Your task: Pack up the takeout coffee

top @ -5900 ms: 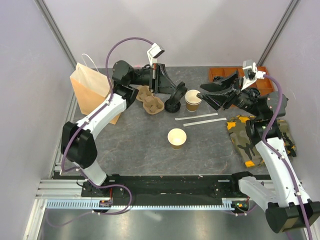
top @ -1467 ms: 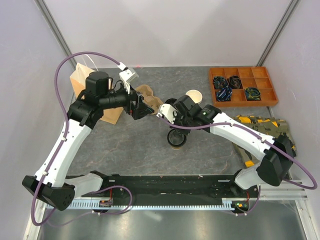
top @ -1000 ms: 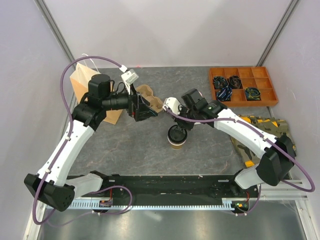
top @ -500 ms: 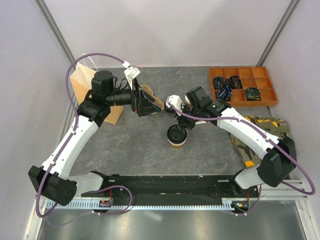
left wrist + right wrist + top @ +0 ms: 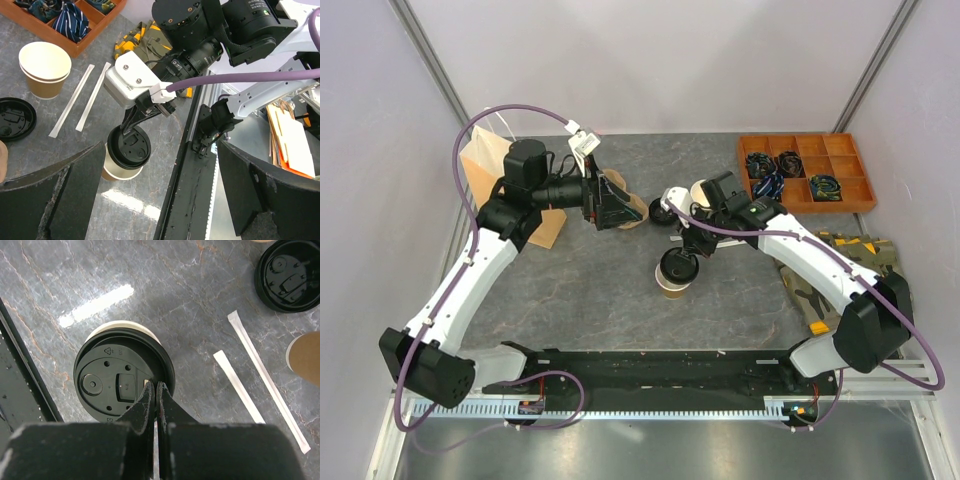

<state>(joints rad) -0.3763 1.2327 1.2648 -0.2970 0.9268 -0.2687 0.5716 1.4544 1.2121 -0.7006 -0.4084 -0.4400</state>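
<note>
A tan paper cup (image 5: 672, 286) stands mid-table. A black lid (image 5: 677, 267) lies on its rim, shifted off-centre so part of the white rim (image 5: 117, 325) shows. My right gripper (image 5: 155, 390) is shut on the edge of that lid (image 5: 120, 382). A stack of two more cups (image 5: 704, 194) stands behind, with a loose black lid (image 5: 667, 211) beside it. My left gripper (image 5: 612, 208) hovers wide open over the pulp carrier (image 5: 636, 208), holding nothing. Its wrist view shows the lidded cup (image 5: 120, 167) below the right gripper (image 5: 136, 120).
A tall paper bag (image 5: 488, 178) stands at the back left. An orange compartment tray (image 5: 805, 150) sits at the back right, and a camouflage cloth (image 5: 840, 262) lies to the right. Two wrapped straws (image 5: 237, 385) lie between the cups.
My left gripper has drifted slightly to the left over the carrier. The right gripper has closed on the lid at the cup, its wrist shifted a little right.
</note>
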